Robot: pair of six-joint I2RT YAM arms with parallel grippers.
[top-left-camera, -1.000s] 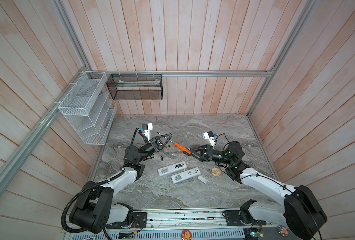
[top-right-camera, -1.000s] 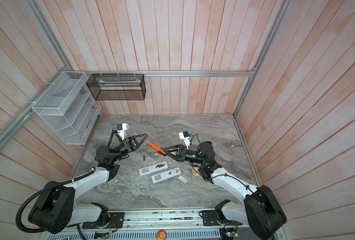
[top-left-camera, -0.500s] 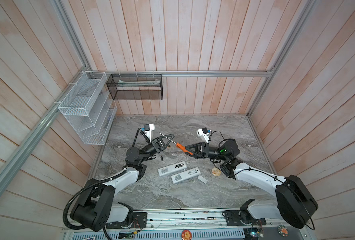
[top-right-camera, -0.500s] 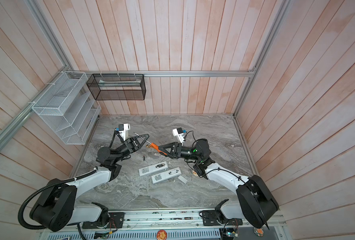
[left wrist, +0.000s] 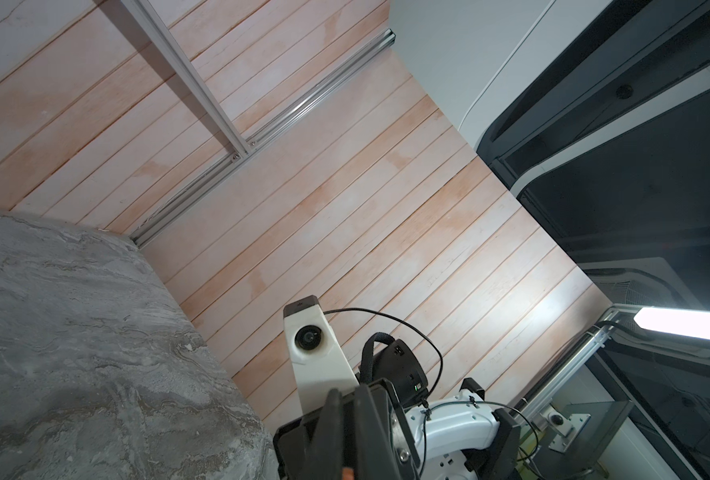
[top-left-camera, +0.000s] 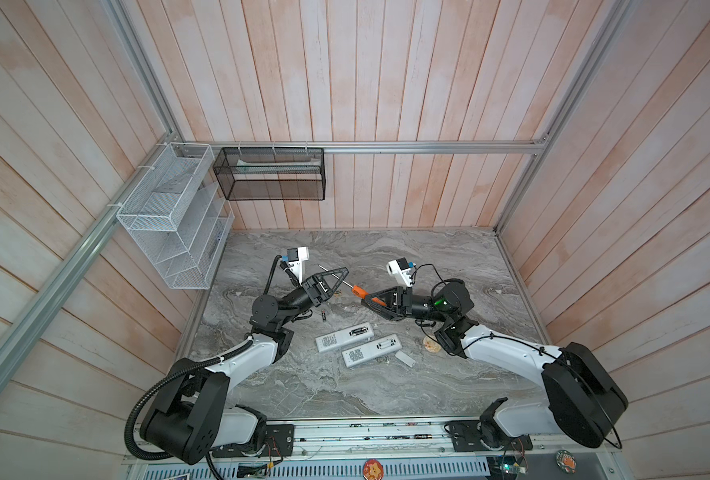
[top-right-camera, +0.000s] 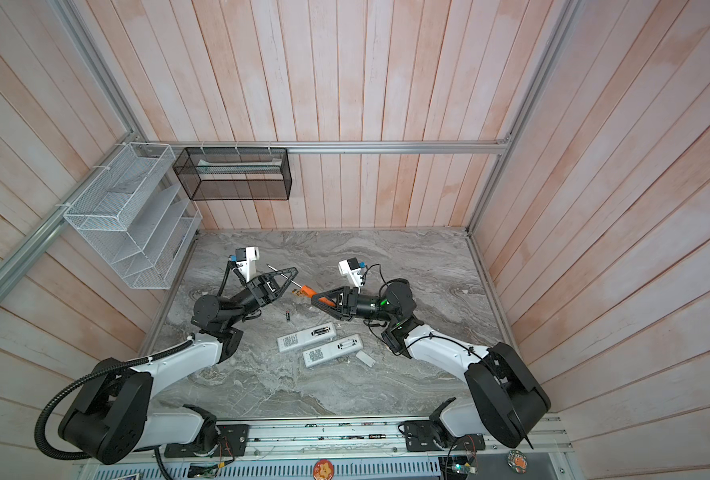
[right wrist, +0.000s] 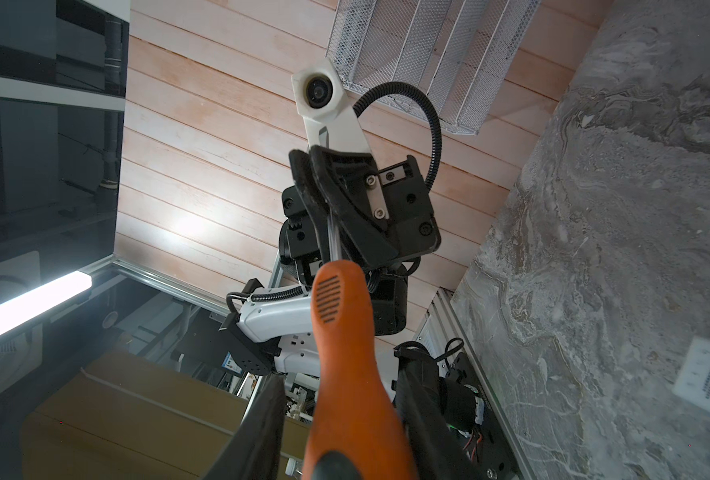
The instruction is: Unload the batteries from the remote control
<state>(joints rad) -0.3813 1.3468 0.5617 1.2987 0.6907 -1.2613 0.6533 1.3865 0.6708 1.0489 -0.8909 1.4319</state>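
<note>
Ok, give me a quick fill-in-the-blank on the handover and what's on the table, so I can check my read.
1. The left gripper is shut on the screwdriver's metal ____.
2. The right gripper has its fingers either side of the ____ handle.
3. ____ white remotes lie backs up on the table.
4. One loose ____ lies on the table between the left gripper and the remotes.

Missing words: shaft; orange; two; battery.
</note>
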